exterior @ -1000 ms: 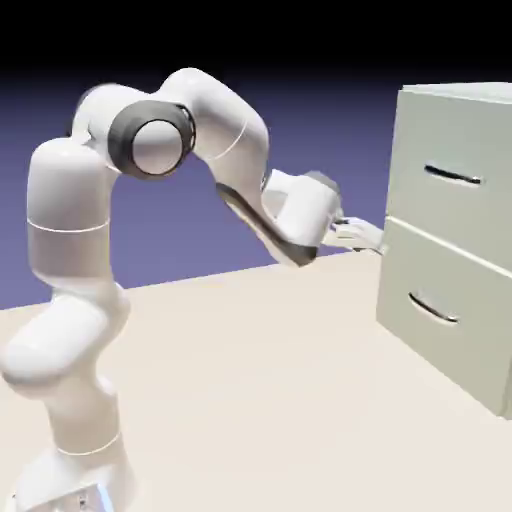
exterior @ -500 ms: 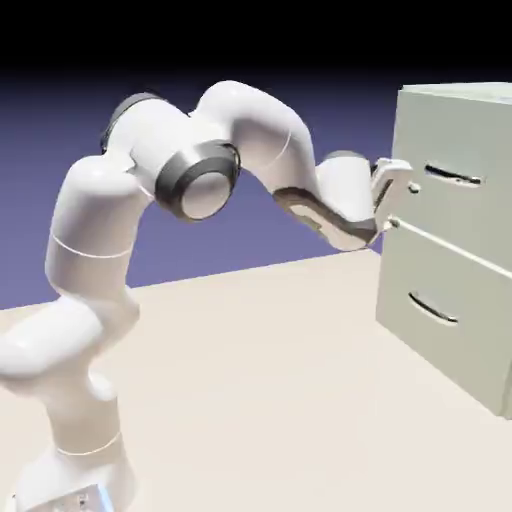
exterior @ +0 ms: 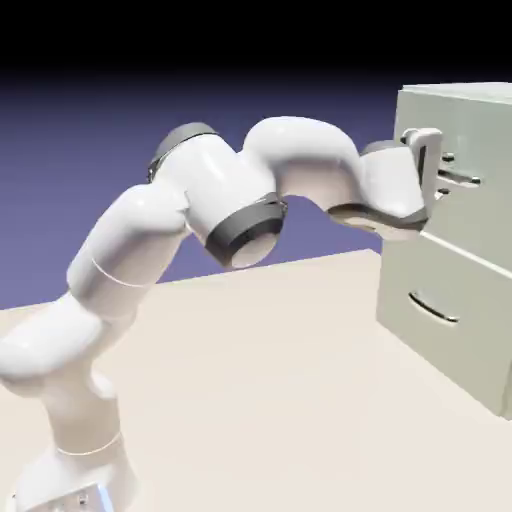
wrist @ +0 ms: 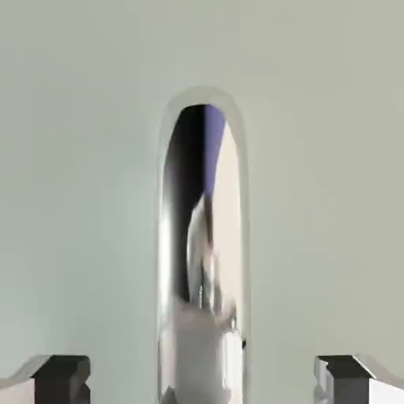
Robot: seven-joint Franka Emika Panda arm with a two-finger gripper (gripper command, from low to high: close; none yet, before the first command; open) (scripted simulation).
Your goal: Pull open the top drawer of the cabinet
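In the exterior view, one white arm (exterior: 310, 160) reached to one cabinet (exterior: 460, 89) with two drawer fronts and two handles, one apiece. The top drawer (exterior: 490, 130) sat directly above the lower drawer (exterior: 460, 350) at the exterior view's right; the gripper (exterior: 446, 174) was at its bar handle (exterior: 465, 179). Marks on the base panel (exterior: 82, 498) were too small to read. In the hand view, two fingertips (wrist: 63, 379) stood wide apart, one either side of that single shiny handle, gripping nothing.
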